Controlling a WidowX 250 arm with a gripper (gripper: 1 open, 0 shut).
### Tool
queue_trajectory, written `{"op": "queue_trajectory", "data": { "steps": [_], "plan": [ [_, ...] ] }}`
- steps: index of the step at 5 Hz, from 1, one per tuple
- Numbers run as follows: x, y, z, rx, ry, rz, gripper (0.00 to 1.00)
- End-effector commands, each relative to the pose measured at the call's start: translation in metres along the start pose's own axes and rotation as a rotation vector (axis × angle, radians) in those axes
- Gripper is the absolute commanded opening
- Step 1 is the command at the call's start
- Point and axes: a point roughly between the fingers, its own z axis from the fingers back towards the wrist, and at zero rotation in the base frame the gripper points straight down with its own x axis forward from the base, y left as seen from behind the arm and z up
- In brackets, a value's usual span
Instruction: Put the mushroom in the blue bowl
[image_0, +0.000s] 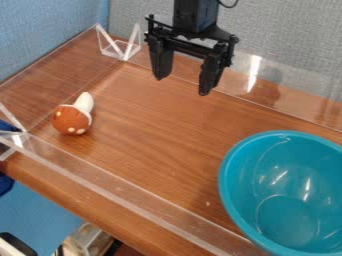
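— One mushroom (76, 113) lies tipped over, well left of the blue bowl (285, 190). Fingers?
— Fingers (186, 70) spread open, empty. Likely light, rigid; pinch its cap.

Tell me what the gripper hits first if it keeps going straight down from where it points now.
Most likely bare wooden table. The open gripper hangs fingers-down with nothing under it; the mushroom and blue bowl lie well off to either side, though depth is uncertain.
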Motion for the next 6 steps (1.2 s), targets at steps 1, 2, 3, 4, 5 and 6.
{"op": "queue_trajectory", "data": {
  "steps": [1,2,3,4,5,6],
  "plan": [
    [-0.001,0.0,-0.005,-0.002,0.014,0.003,1.0],
    [-0.013,0.024,-0.013,-0.001,0.017,0.042,1.0],
    [-0.029,0.06,-0.016,0.01,-0.004,0.079,1.0],
    [-0.041,0.096,-0.022,0.022,-0.033,0.107,1.0],
    [-0.051,0.123,-0.029,0.044,-0.085,0.123,1.0],
    [-0.054,0.138,-0.036,0.062,-0.129,0.127,1.0]
  ]
}}
